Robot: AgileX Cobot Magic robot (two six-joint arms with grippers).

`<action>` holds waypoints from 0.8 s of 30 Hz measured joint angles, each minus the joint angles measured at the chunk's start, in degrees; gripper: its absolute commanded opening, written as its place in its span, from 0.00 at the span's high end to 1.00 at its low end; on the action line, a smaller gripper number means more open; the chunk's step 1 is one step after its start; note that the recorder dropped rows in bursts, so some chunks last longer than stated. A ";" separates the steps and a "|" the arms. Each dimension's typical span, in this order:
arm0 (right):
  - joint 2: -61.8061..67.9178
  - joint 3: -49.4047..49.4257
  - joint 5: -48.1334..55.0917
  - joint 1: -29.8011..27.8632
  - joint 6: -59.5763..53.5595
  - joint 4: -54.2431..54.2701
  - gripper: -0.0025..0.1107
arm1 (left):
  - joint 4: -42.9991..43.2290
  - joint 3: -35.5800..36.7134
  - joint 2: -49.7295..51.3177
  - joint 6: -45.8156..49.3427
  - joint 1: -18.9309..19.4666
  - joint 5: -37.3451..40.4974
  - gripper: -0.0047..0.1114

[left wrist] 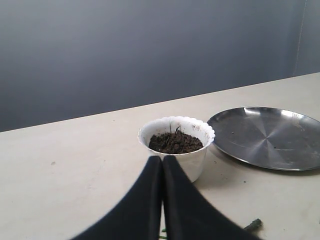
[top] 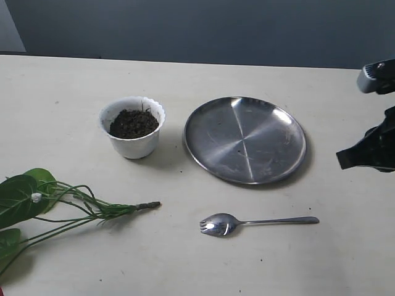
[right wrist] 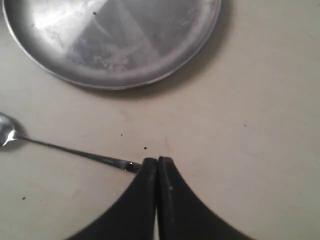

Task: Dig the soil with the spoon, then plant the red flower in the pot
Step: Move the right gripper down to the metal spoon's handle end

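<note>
The spoon [right wrist: 60,148] is thin and shiny, lying flat on the counter [top: 74,105]. Its handle end sits well below the tips of the right end effector [right wrist: 157,161], which is clenched with nothing in it. The steel plate [right wrist: 115,40] lies past it, bare counter between. The left end effector [left wrist: 162,159] is clenched too, empty. The white pot [left wrist: 176,145] of dark soil [left wrist: 175,142] stands just beyond it. The red flower [top: 55,200] lies flat.
</note>
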 measured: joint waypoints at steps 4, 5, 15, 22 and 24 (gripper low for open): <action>2.32 0.00 -0.51 2.92 0.00 -2.08 0.71 | 0.00 0.00 0.00 0.00 0.00 0.00 0.95; 2.49 0.00 -0.83 3.62 0.00 -2.65 0.64 | 0.00 0.00 0.00 0.00 0.00 0.00 0.95; 3.51 -0.26 -3.32 5.65 -0.11 -5.52 0.52 | 0.00 0.00 0.00 0.00 0.00 0.00 0.95; 10.72 -0.26 -4.04 7.24 -0.11 -7.10 0.52 | 0.00 0.00 0.00 0.00 0.00 0.00 0.95; 14.42 -0.26 -4.08 10.00 -0.11 -7.90 0.52 | 0.00 0.00 0.00 0.00 0.00 0.00 0.95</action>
